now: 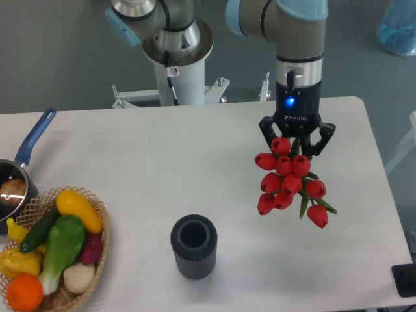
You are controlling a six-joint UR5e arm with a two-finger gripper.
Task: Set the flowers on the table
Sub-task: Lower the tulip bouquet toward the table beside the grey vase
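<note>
The flowers (289, 182), a bunch of red tulips with green leaves, hang heads-down at the right of the white table (195, 162). My gripper (297, 142) points down at a slant from above and is shut on the bunch's upper end, its fingers on either side of the topmost blooms. The stems are mostly hidden behind the red heads. Whether the lowest tulips touch the tabletop cannot be told from this view.
A dark ribbed cylindrical vase (194, 246) stands at the front middle. A wicker basket of vegetables (55, 250) sits at the front left, with a blue-handled pot (16, 175) behind it. The robot base (175, 58) is beyond the far edge.
</note>
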